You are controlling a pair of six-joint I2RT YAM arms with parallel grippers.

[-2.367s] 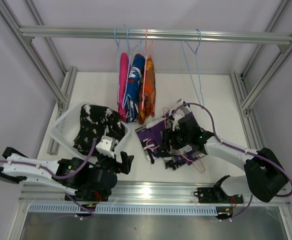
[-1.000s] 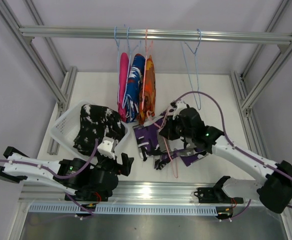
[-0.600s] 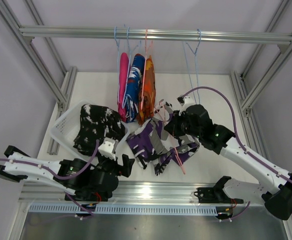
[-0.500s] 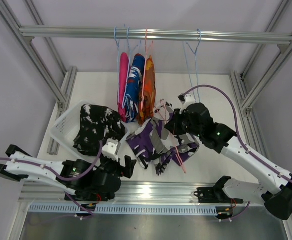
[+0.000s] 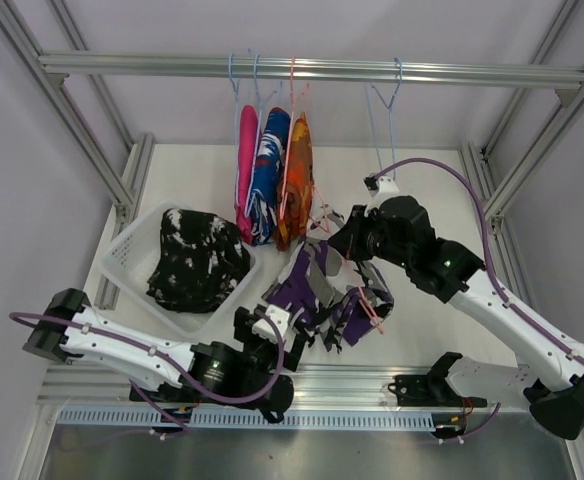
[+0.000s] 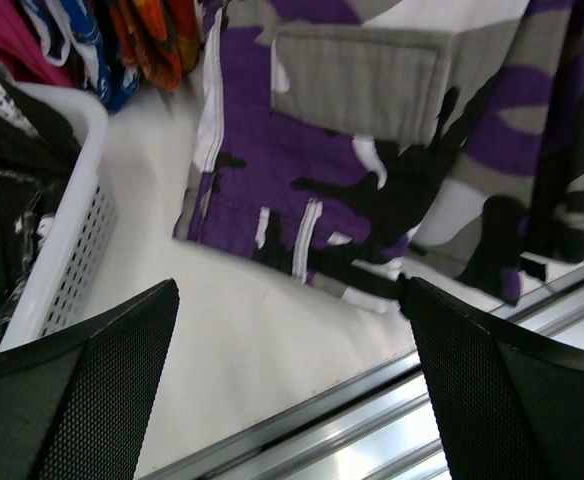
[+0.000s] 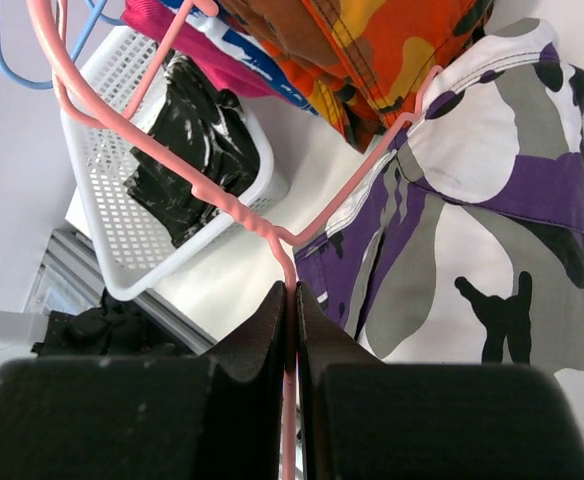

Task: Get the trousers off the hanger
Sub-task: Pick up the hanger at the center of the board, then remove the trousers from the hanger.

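Along the overhead rail [image 5: 452,72], left to right: pink trousers [image 5: 244,170], blue-white-red patterned trousers [image 5: 268,175] and orange trousers [image 5: 296,180]. Each hangs on its own wire hanger, and the three are packed close together. Further right on the rail, well apart from them: one bare blue hanger [image 5: 384,130].

Entry, right pincer [image 7: 292,300]: fingers pressed together on the wire stem of a pink hanger [image 7: 255,226], which it holds up above the worktop [image 5: 192,180].

On that hanger: purple-white camouflage trousers [image 7: 492,200]. They are draped over the wire and hang in loose folds, just beside the lower end of the orange trousers. Whether the lowest fold touches the worktop cannot be told.

Entry, left pincer [image 6: 290,290]: fingers spread wide with nothing between them. It sits low over the near edge of the worktop, facing the lower edge of the purple-white camouflage trousers and apart from it.

At left on the worktop: white basket [image 5: 122,248] with slotted walls. Inside it: black trousers with white specks [image 5: 197,262], lying heaped.
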